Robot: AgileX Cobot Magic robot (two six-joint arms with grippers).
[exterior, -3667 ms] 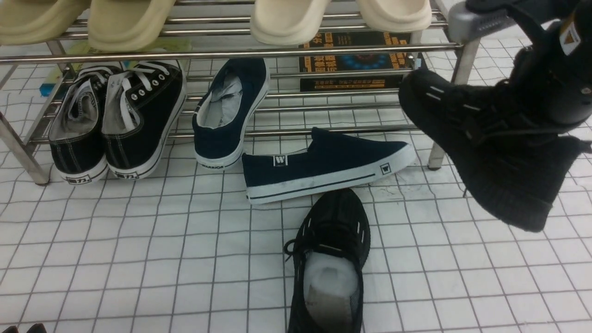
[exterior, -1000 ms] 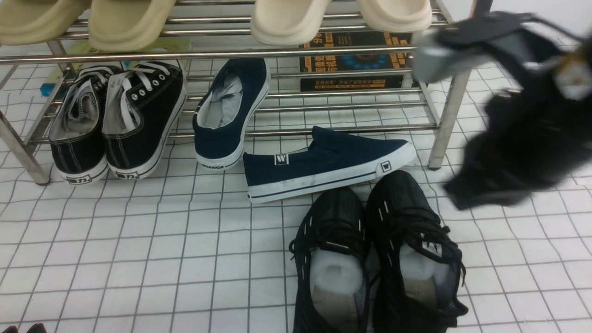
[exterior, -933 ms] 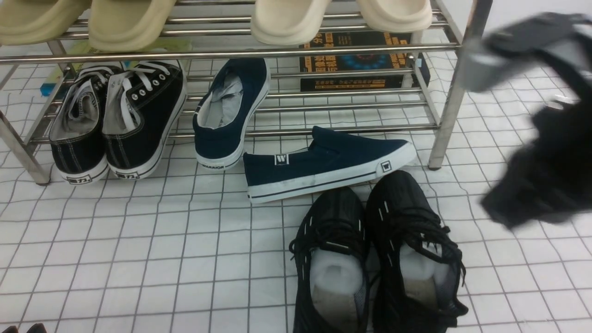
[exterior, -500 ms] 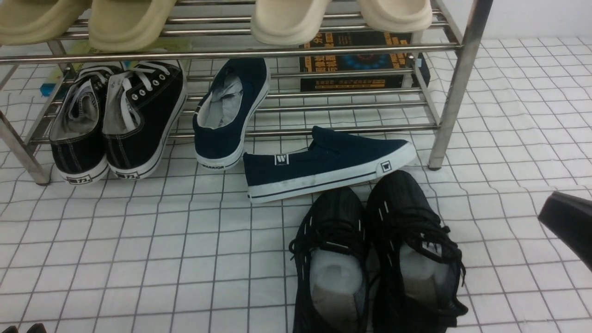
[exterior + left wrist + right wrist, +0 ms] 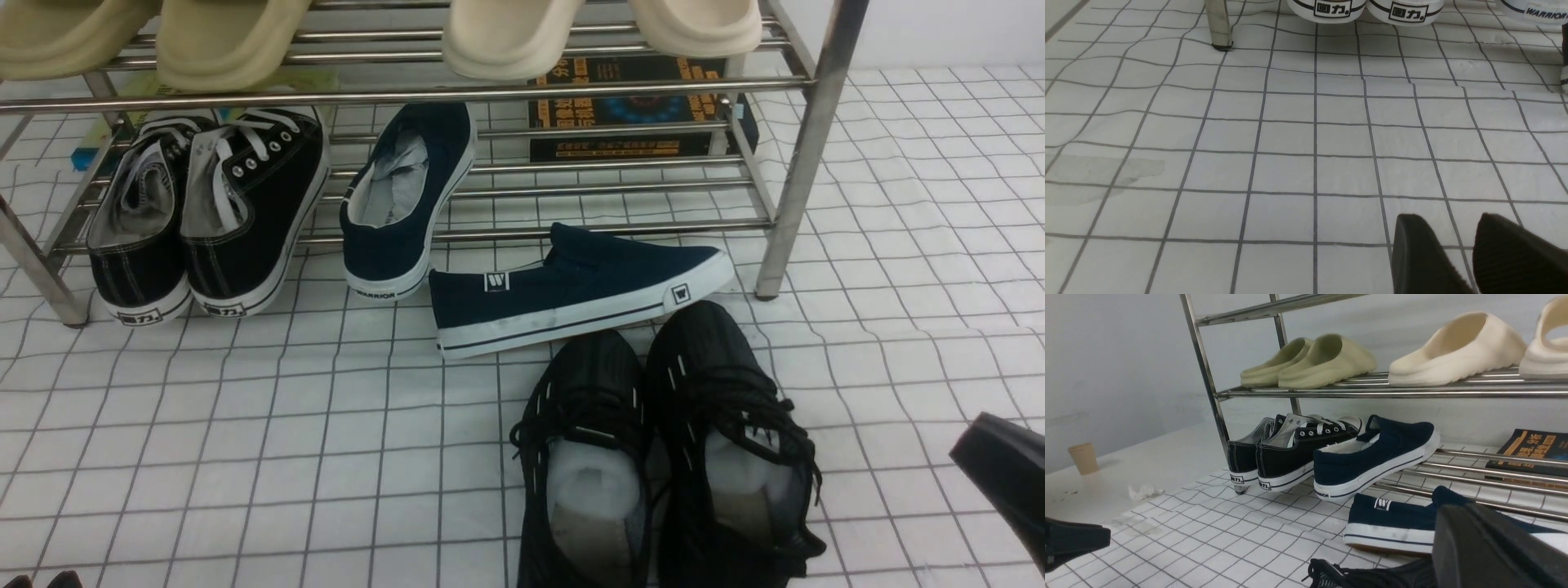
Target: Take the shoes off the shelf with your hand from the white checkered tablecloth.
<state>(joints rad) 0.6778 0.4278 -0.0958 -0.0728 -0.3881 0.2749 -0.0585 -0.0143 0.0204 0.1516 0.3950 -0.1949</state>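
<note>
A: Where are the shoes [image 5: 665, 457] sitting?
B: Side by side on the white checkered tablecloth [image 5: 245, 425], off the shelf [image 5: 571, 86], just left of the right claw [image 5: 1008, 474].
A: Is that claw gripping anything?
B: No, it's clenched and empty. The left claw [image 5: 1470, 257] is hovering over bare cloth, slightly parted.

Black canvas sneakers with white laces [image 5: 204, 212] seen left of frame, side by side. Navy slip-on [image 5: 406, 200] tilted at centre; second navy slip-on [image 5: 571, 286] lying below it. Cream slides [image 5: 604, 28], olive slides [image 5: 155, 37] along top. Book [image 5: 629, 106] upper centre-right.
</note>
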